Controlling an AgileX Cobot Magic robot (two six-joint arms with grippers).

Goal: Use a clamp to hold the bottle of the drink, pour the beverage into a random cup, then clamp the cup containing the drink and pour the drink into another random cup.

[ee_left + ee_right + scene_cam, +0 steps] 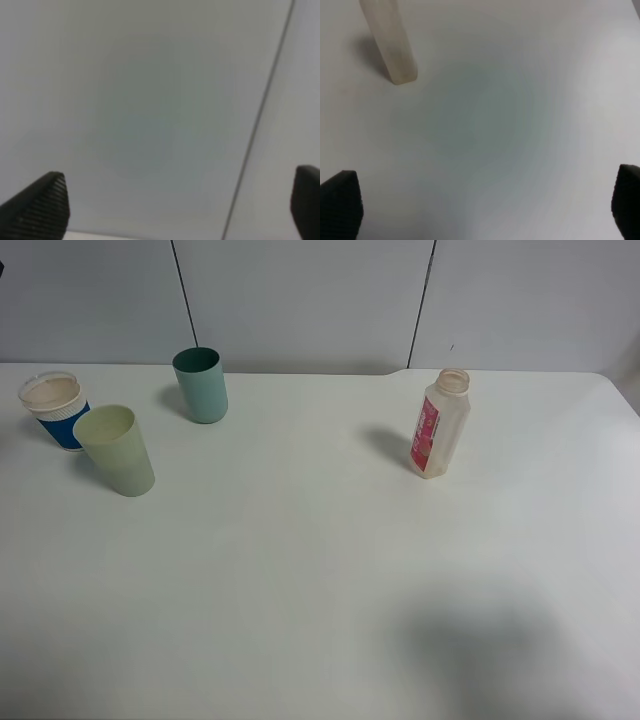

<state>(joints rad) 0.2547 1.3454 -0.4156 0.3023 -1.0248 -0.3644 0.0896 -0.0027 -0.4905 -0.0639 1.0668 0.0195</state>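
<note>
The bottle [440,423] stands upright at the right of the white table [320,570], uncapped, and looks almost empty. Far left, the cup containing the drink [55,410] shows the peach beverage [49,392] at its mouth. The pale yellow-green cup [115,450] stands just in front of it. Neither clamp shows in the high view. My left gripper [172,205] is open, with dark ribbed fingertips [37,207] wide apart and nothing between them. My right gripper [485,205] is open too, above bare table, with the bottle [390,40] ahead and off to one side.
A teal tumbler [200,385] stands at the back left, near the two other cups. Grey wall panels [300,300] with dark seams rise behind the table. The left wrist view faces a pale grey surface crossed by a dark seam [260,115].
</note>
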